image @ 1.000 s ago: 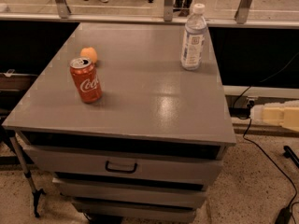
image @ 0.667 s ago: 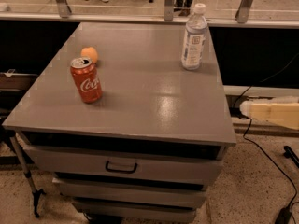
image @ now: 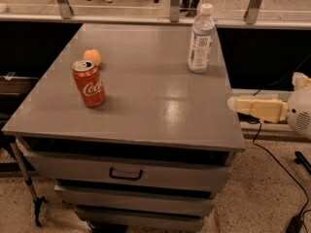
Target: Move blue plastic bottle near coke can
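The blue plastic bottle [image: 200,39] stands upright near the back right edge of the grey cabinet top [image: 150,86]. It is clear, with a white cap and a white-and-blue label. The coke can [image: 89,83] stands upright at the front left of the top, red with white script. My gripper [image: 236,104] is the cream end of the arm that comes in from the right. It sits just off the cabinet's right edge, below and in front of the bottle, and touches nothing.
A small round orange fruit [image: 92,57] lies just behind the can. The cabinet has drawers with a dark handle [image: 126,174] in front. A glass railing [image: 175,4] runs behind it. Black cables [image: 284,166] lie on the floor at the right.
My arm has moved left from the right edge, so the gripper end is now close to the cabinet's right side. The bottle, can and fruit have not moved.
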Tool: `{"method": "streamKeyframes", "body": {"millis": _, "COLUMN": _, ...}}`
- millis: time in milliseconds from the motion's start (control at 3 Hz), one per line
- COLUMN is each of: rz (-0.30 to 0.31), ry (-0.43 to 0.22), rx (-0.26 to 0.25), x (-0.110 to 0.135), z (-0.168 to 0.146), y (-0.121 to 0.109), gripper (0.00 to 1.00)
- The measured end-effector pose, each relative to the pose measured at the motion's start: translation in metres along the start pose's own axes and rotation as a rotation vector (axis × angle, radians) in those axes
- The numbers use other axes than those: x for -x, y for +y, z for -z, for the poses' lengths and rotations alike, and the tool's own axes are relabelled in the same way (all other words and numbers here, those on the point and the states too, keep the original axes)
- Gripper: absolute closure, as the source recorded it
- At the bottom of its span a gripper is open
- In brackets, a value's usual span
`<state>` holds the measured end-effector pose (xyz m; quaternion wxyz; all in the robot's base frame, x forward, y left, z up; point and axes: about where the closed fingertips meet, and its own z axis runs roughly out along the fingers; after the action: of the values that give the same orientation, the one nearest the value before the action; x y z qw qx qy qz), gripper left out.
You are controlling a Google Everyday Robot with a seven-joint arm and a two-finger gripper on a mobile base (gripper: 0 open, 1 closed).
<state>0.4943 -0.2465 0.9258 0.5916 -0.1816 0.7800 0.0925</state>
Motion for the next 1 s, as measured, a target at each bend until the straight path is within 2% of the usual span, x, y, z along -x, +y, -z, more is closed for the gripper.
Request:
{"method": "streamKeyframes", "body": {"millis": 667, "rz": 0.03, "ry": -0.057, "rx": -0.034, "x": 0.008, "z": -0.068, "y": -0.006, "gripper": 0.0}}
{"method": "streamKeyframes", "body": {"millis": 1000, "rz": 0.017, "ry": -0.067, "rx": -0.042, "x": 0.015, "z": -0.105, "y": -0.004, "gripper": 0.0}}
